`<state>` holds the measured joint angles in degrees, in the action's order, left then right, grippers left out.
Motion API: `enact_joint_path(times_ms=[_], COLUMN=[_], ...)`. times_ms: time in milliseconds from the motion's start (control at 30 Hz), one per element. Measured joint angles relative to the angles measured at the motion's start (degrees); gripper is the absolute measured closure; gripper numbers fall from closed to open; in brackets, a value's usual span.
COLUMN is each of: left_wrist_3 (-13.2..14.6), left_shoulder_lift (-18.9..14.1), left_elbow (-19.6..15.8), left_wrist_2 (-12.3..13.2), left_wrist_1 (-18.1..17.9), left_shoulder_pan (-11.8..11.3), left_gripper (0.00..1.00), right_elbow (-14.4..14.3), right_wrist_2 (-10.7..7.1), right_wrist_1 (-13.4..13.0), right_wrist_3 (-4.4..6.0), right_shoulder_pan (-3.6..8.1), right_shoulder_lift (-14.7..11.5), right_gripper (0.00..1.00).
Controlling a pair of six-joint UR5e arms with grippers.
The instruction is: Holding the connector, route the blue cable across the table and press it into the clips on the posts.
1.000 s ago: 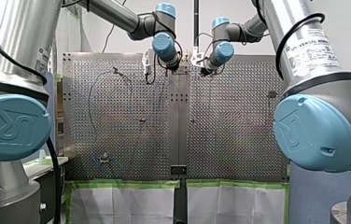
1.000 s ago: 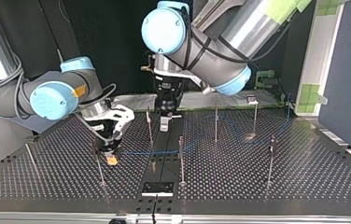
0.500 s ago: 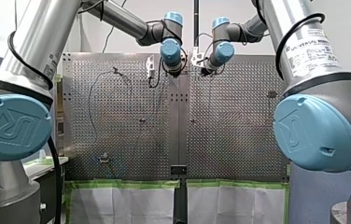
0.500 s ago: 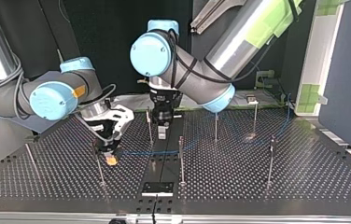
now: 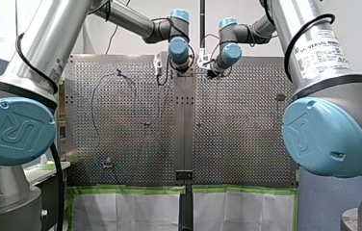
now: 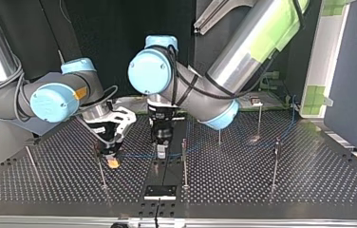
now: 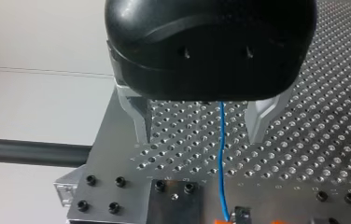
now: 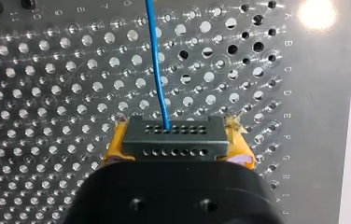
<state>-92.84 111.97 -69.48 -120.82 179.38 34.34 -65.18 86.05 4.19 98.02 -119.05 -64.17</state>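
My right gripper (image 6: 113,160) hangs low at the top view's left. Its yellow pads (image 8: 116,145) are shut on the black connector (image 8: 172,139). The blue cable (image 8: 157,70) leaves the connector and runs over the perforated table (image 6: 309,180) toward the top view's right. My left gripper (image 7: 200,137) is over the centre strip, black with metal fingers (image 7: 141,122), open. The cable (image 7: 221,154) passes between those fingers without touching them. In the top view my left gripper (image 6: 161,151) stands just beside a thin post (image 6: 184,161).
Several thin posts stand on the table, among them one beside the right gripper (image 6: 101,172) and one at the top view's right (image 6: 275,161). A black plate (image 6: 160,191) lies on the centre strip near the table's edge. The cable's slack loops at the front view's left (image 5: 95,110).
My left arm has swung toward the top view's left and come down, bringing its open gripper over the cable at the centre strip. My right gripper has stayed put with the connector.
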Motion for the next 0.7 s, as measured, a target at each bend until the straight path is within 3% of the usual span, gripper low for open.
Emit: enact_joint_path(times_ms=[367, 700], left_wrist_3=[-0.05, -0.06], left_shoulder_lift=[3.91, 8.69], left_elbow=[3.56, 8.38], left_wrist_2=[-0.17, -0.33], left_wrist_1=[-1.62, 0.33], left_shoulder_pan=[-0.37, -0.42], left_gripper=[0.0, 0.0], right_elbow=[0.01, 0.01], right_wrist_2=[0.0, -0.08], right_wrist_1=[-0.06, 0.0], right_wrist_3=[0.0, 0.0], right_shoulder_pan=[0.1, 0.23], right_shoulder_lift=[0.02, -0.02], right_gripper=[1.0, 1.0])
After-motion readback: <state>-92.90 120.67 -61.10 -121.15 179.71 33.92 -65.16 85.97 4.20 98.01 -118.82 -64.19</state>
